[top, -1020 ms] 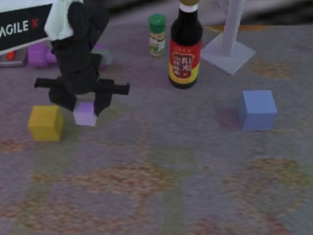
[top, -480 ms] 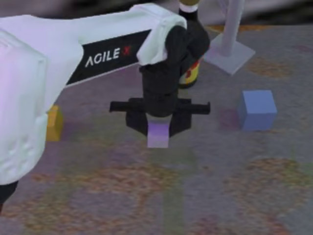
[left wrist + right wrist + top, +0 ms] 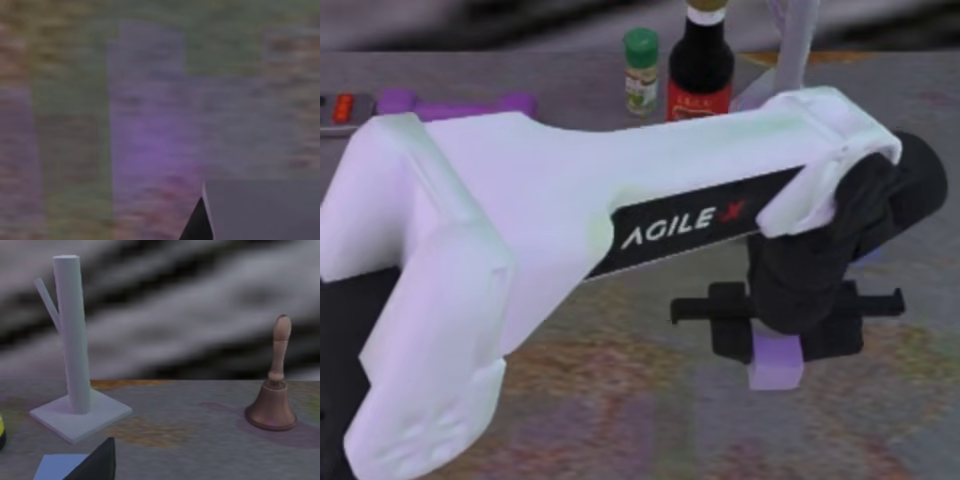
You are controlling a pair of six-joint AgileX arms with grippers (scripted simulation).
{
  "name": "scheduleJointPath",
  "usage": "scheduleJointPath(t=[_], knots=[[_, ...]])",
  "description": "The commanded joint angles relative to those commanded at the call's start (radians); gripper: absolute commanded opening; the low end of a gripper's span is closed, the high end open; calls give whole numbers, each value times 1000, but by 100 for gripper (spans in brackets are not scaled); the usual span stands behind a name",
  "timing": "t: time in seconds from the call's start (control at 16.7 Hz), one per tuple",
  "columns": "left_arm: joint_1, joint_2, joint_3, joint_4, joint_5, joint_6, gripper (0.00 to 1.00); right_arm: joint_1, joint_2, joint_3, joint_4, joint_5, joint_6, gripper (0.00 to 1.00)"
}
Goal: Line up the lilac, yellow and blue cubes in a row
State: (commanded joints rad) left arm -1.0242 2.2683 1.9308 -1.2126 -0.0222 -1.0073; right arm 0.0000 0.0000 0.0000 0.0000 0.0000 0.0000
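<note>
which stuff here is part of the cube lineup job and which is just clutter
Job:
- lilac cube, held in the left gripper
- blue cube, corner showing in the right wrist view

Clutter:
- purple dumbbell
- spice jar
- sauce bottle
- white stand
- bell

A dark sauce bottle (image 3: 700, 62) with a red label stands at about twelve o'clock on the table (image 3: 620, 400), with a small green-capped spice jar (image 3: 641, 70) just beside it toward eleven. A purple dumbbell (image 3: 455, 103) lies near ten o'clock. A white stand (image 3: 75, 350) on a square base rises toward one o'clock. In the right wrist view, a bronze bell (image 3: 272, 390) with a wooden handle sits well apart from the stand.
</note>
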Motion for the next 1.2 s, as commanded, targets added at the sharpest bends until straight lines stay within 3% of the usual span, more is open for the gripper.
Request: scheduleJointPath(t=[0.36, 0.72, 1.02, 1.2], knots=[[0, 1, -18, 19, 1, 2, 0, 0, 0, 0, 0, 0, 0, 100], [-2, 53, -165, 223, 1, -2, 0, 0, 0, 0, 0, 0, 0, 100], [-3, 60, -180, 241, 0, -3, 0, 0, 0, 0, 0, 0, 0, 100], [-3, 60, -180, 241, 0, -3, 23, 0, 0, 0, 0, 0, 0, 100]])
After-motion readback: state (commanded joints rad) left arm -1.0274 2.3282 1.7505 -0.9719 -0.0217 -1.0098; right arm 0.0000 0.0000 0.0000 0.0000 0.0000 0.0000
